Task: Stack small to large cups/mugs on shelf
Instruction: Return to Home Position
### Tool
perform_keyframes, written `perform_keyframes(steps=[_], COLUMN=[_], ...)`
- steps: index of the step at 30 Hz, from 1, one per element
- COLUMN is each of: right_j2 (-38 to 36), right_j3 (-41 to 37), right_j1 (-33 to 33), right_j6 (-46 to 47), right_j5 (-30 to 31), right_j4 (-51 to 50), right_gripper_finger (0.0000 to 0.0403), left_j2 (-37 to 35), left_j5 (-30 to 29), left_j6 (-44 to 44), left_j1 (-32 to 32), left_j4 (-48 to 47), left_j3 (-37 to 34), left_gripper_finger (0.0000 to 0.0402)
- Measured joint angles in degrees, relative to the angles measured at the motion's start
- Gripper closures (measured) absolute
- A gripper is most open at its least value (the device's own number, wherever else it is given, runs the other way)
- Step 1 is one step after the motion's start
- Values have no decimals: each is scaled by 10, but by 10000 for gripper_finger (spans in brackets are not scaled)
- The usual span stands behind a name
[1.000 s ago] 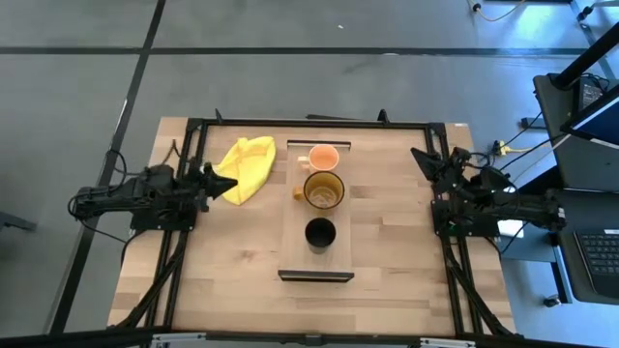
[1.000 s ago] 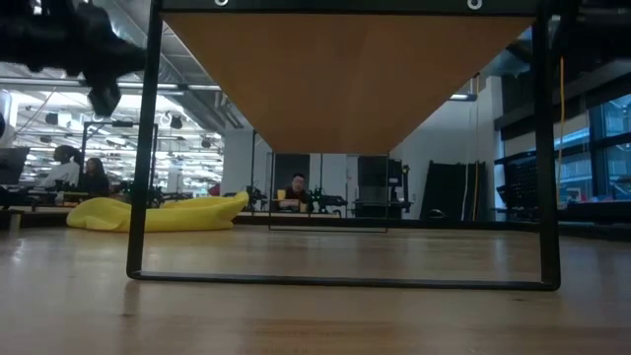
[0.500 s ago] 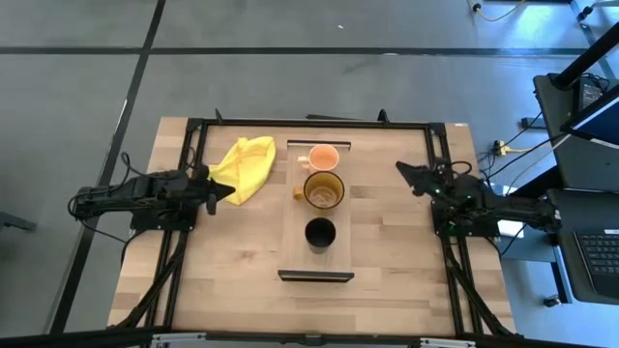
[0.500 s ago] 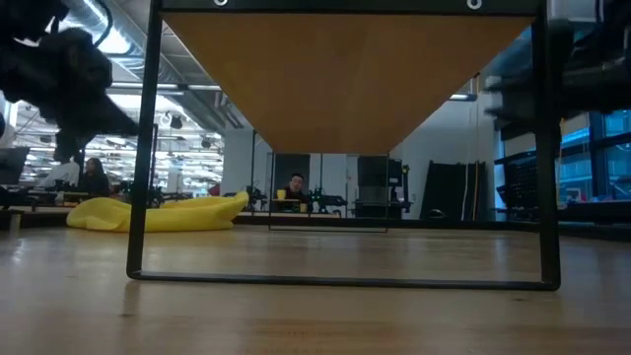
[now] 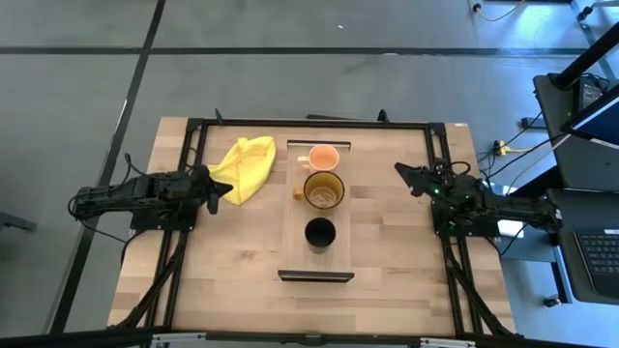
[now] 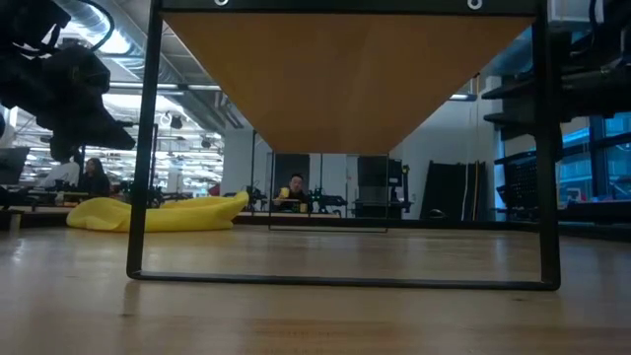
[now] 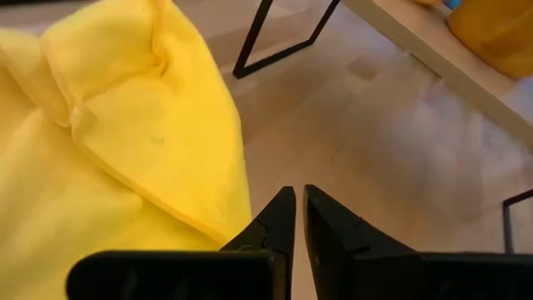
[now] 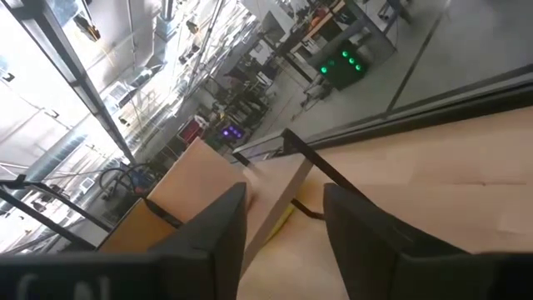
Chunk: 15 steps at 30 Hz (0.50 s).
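Three vessels stand in a row on the light-wood shelf (image 5: 295, 253): a peach-orange mug (image 5: 324, 156) at the far end, an amber mug (image 5: 324, 189) in the middle, a small black cup (image 5: 320, 232) nearer. My left gripper (image 5: 227, 185) is shut and empty at the table's left, beside a yellow cloth (image 5: 245, 166); its wrist view shows the fingertips (image 7: 298, 200) nearly together above the tabletop. My right gripper (image 5: 400, 172) is open and empty at the table's right, clear of the shelf; its wrist view shows the fingers (image 8: 287, 208) apart.
The yellow cloth (image 7: 108, 142) lies on the tabletop just left of the shelf's far end. The shelf stands on dark end brackets (image 6: 148, 148) above the table. A black frame runs round the table's edges (image 5: 309, 122). People show in the room beyond (image 6: 296, 187).
My right gripper has swung toward the table's left, closer to the shelf, and dropped lower. My left gripper has dropped lower, next to the yellow cloth. The mugs, cup and shelf have stayed put.
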Motion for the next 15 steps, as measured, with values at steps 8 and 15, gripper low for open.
perform_keyframes(steps=[8,15], right_j2=[0,0], right_j3=[0,0], right_j1=[0,0], right_j6=[0,0], right_j5=[0,0], right_j4=[0,0], right_gripper_finger=[242,242], left_j2=[0,0], left_j5=[0,0], left_j6=[40,40], left_j1=[0,0], left_j4=[0,0], left_j3=[0,0], left_gripper_finger=[381,381])
